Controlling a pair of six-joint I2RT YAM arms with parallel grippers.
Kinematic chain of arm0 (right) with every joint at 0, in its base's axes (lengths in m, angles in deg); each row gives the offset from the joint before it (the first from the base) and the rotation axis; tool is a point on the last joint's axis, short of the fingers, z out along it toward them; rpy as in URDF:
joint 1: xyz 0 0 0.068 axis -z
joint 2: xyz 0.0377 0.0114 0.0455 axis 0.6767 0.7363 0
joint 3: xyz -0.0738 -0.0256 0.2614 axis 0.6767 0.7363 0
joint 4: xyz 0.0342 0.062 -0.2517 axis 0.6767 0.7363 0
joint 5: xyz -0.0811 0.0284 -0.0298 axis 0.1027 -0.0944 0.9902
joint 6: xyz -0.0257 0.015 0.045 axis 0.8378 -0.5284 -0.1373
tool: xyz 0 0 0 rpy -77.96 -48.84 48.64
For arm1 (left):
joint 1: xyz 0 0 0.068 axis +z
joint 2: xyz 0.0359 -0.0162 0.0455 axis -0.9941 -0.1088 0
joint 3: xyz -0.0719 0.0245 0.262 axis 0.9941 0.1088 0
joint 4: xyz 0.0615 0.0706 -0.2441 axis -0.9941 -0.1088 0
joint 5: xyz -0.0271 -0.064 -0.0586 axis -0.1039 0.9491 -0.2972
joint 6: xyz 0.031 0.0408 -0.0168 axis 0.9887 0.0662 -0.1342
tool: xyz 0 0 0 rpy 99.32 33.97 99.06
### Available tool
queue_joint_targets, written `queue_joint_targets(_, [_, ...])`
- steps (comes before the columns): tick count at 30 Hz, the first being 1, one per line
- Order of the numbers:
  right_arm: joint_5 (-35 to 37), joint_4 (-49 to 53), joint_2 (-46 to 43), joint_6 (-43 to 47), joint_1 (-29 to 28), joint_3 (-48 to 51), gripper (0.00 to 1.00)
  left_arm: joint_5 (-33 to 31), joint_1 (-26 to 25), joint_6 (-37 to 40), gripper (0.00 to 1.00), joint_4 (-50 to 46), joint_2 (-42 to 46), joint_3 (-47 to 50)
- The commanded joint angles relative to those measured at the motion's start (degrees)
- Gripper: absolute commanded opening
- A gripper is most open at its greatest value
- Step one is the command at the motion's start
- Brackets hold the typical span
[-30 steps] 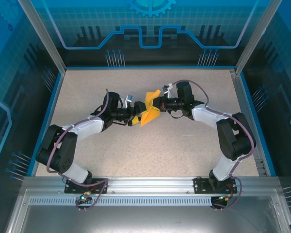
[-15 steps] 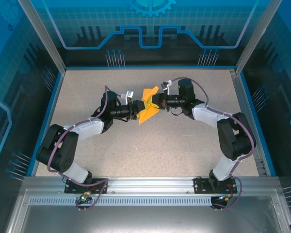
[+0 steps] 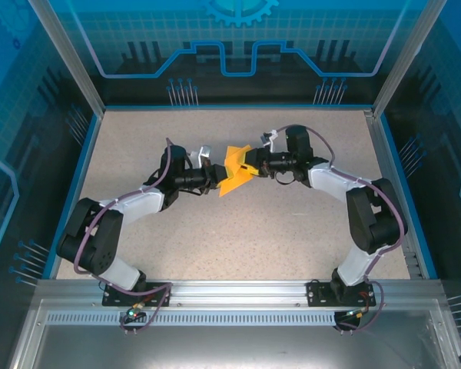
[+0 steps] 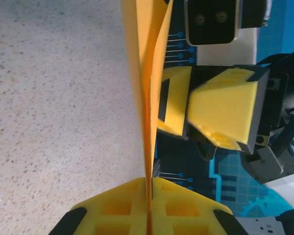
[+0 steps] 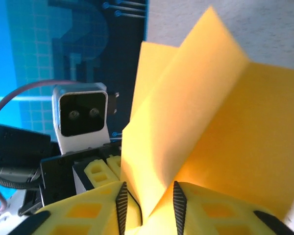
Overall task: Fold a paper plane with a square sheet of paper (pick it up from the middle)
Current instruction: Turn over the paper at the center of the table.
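The orange sheet of paper [image 3: 234,172], folded into layered flaps, hangs above the table's middle between both arms. My left gripper [image 3: 215,178] is shut on its left edge; in the left wrist view the paper [image 4: 142,73] runs edge-on into the closed seam of the gripper [image 4: 149,198]. My right gripper [image 3: 253,164] stands open at the sheet's right side. In the right wrist view a fold of the paper [image 5: 210,122] dips into the gap of the gripper [image 5: 149,200], with its pads apart. I cannot make out a paper plane shape.
The speckled table [image 3: 238,231] lies below. A blue rim [image 3: 84,169] and dark patterned walls enclose it. The right gripper's yellow fingers [image 4: 225,107] sit close beside the paper in the left wrist view, and the left wrist camera [image 5: 81,115] faces me in the right wrist view.
My left gripper has closed onto the paper's left edge. My right gripper, shut on the paper before, has opened. The paper has barely moved.
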Motion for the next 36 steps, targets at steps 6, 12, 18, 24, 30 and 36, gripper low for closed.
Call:
queue_joint_targets(6, [17.99, 23.93, -11.62, 16.16, 2.9, -1.23, 0.69, -21.84, -2.09, 24.36, 0.05, -43.36, 3.83, -14.89])
queue_joint_targets(12, [28.73, 27.53, -16.84, 18.75, 2.98, 1.39, 0.8, -60.27, -11.59, 33.39, 0.04, -70.77, -3.03, -31.11])
queue_joint_targets(18, [34.46, 28.99, -19.8, 18.28, 3.21, 3.72, 0.85, -80.12, -15.94, 33.22, 0.03, -81.33, -11.19, -39.29])
queue_joint_targets(24, [38.08, 29.53, -20.74, 17.24, 3.23, 6.06, 0.89, -85.14, -18.65, 30.98, 0.05, -85.06, -20.36, -44.32])
queue_joint_targets(30, [39.04, 30.54, -20.42, 16.95, 3.44, 6.68, 0.89, -81.71, -19.44, 30.55, 0.09, -82.15, -26.8, -45.81])
queue_joint_targets(36, [40.12, 31.7, -20.22, 16.5, 3.55, 6.42, 0.89, -65.62, -18.91, 30.95, 0.31, -74.18, -26.27, -43.75])
